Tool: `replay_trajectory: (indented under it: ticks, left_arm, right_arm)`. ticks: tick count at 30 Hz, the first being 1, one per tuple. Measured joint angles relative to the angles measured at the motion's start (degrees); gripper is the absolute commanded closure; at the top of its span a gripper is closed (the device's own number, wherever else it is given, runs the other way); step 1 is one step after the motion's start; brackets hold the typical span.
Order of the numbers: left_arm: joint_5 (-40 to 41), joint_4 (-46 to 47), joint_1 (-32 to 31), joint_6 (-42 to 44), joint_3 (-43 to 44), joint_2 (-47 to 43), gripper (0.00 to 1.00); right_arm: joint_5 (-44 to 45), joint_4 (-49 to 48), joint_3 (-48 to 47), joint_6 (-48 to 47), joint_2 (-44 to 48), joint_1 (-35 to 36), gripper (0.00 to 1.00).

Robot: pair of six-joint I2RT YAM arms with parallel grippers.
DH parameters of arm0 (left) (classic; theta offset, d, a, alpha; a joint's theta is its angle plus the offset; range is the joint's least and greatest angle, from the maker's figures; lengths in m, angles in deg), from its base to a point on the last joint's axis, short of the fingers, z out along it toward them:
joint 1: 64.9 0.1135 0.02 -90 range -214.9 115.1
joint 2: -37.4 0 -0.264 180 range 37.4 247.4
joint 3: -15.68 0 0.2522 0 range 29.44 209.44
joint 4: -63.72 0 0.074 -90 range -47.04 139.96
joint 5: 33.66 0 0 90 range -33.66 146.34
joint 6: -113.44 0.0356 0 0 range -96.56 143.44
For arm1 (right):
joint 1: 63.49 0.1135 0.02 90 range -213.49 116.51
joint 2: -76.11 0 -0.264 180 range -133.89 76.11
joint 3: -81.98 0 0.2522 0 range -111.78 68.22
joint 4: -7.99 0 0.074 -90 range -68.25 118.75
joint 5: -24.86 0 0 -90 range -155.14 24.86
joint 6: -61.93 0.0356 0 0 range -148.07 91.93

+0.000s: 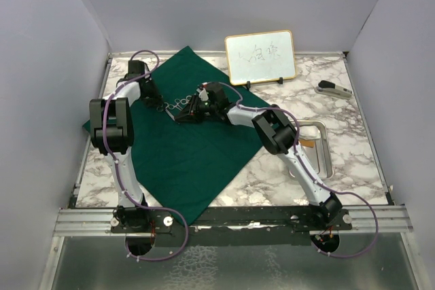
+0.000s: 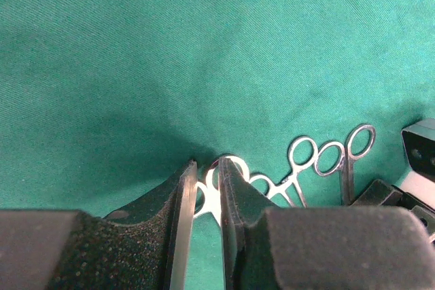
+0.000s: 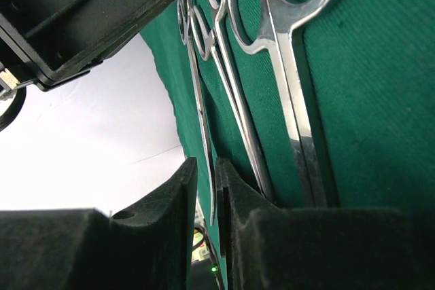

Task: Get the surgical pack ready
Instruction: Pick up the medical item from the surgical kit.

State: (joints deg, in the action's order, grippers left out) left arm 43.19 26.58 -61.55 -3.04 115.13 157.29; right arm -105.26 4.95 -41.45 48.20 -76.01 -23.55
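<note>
The one container is a small rectangular steel tray (image 1: 326, 157) near the right edge of the surface. The right arm crosses over most of it, so I cannot tell what it holds.

A large dark green cloth sheet (image 1: 183, 161) lies spread as a diamond over the left and middle of the surface, one corner towards the far edge and one at the near edge. On its far half, three silver scissor-like instruments (image 1: 175, 105) lie side by side, flat on the cloth.

The left gripper (image 2: 206, 168) is down on the cloth with its jaws drawn close on a finger ring of the end instrument (image 3: 200, 100), which sits pinched between the pads. The right gripper (image 3: 206, 164) comes from the other side, its jaws nearly together around that instrument's slim tip. Whether the pads press the tip I cannot tell.

The surface is a white marble-patterned tabletop (image 1: 353, 120) with grey veins. A gold-framed whiteboard (image 1: 260, 57) with scribbled writing stands at the far edge, just beside the cloth's far corner. A grey and black stapler-like object (image 1: 333, 88) lies towards the far right corner. An aluminium rail (image 1: 238, 219) along the near edge carries both arm bases. Plain pale grey walls (image 1: 68, 18) close in the left, far and right sides.
</note>
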Motion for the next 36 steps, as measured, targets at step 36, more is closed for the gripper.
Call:
replay_trajectory:
  ticks: [36]
  left_arm:
    - [1.1,3.6,-2.6,-1.3,-15.5,-36.4,0.42]
  right_arm:
    - [0.0,-8.7,18.8,-2.4,15.1,-0.3,0.99]
